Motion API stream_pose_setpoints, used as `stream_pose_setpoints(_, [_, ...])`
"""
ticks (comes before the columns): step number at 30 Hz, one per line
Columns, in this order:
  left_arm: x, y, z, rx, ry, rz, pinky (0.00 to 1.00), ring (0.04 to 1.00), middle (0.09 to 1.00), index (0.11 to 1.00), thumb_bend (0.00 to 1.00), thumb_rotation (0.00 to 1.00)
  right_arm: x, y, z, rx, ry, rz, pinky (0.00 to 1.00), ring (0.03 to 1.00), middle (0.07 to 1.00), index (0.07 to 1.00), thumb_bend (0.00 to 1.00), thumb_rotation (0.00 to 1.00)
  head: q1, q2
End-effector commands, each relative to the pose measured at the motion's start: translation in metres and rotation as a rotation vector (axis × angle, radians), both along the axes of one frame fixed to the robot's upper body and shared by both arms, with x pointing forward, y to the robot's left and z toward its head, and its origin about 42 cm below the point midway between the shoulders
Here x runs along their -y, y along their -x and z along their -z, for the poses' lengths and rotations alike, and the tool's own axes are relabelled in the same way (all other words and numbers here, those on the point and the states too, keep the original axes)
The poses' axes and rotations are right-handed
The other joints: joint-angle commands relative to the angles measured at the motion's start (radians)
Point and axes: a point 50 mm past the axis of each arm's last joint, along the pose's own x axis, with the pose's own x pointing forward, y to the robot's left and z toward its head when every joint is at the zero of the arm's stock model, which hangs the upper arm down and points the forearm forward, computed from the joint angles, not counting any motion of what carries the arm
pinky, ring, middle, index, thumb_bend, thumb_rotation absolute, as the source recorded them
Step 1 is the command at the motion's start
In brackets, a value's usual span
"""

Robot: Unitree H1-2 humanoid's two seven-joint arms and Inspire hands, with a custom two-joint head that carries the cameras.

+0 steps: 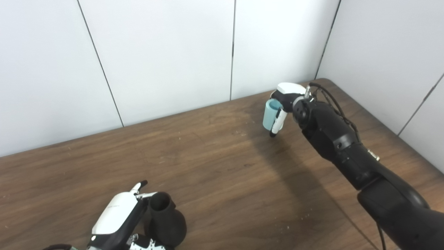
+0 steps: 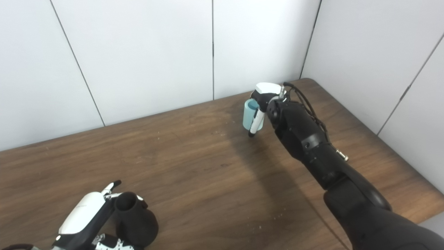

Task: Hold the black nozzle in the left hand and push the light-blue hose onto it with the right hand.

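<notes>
Since the joining needs both parts lifted, tabletop (image 1: 222,166) lies bare between them: left robot hand (image 1: 119,211), seven o'clock, grasps black nozzle (image 1: 165,218), mouth up; right robot hand (image 1: 282,104), one o'clock, still part open around light-blue hose (image 1: 270,114), well apart.

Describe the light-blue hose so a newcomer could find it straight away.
Start at the brown wooden table and go to its far right corner by the white wall. There the right hand is still part open around the light-blue hose, a short open-topped tube. It is the scene's only pale blue thing; the black nozzle sits near the left hand.
</notes>
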Motion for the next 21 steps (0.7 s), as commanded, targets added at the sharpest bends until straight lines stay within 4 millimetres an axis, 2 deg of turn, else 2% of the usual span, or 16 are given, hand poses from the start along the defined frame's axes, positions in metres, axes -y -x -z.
stream_pose_setpoints(1, [-0.008,0.006,0.012,-0.049,-0.083,0.006,1.00,0.641,0.491,0.482,0.52,0.00,0.004,-0.008,-0.039,0.101,0.032,-0.006,0.60,0.662,0.734,0.727,0.84,0.00,-0.002,0.001])
stream_pose_setpoints(12, [-0.008,0.006,0.012,-0.045,-0.084,0.003,1.00,0.641,0.490,0.483,0.52,0.00,-0.003,-0.006,-0.042,0.116,0.022,-0.019,0.57,0.636,0.703,0.705,0.83,0.00,0.000,0.005])
stream_pose_setpoints(16, [-0.008,0.007,0.014,-0.047,-0.082,0.002,1.00,0.641,0.490,0.484,0.52,0.00,-0.005,-0.006,-0.044,0.134,0.025,-0.024,0.53,0.575,0.661,0.676,0.82,0.00,0.000,0.006])
stream_pose_setpoints(21, [-0.008,0.008,0.015,-0.051,-0.086,0.002,1.00,0.641,0.490,0.484,0.52,0.00,-0.007,-0.008,-0.044,0.157,0.033,-0.029,0.51,0.549,0.635,0.647,0.81,0.00,0.001,0.007])
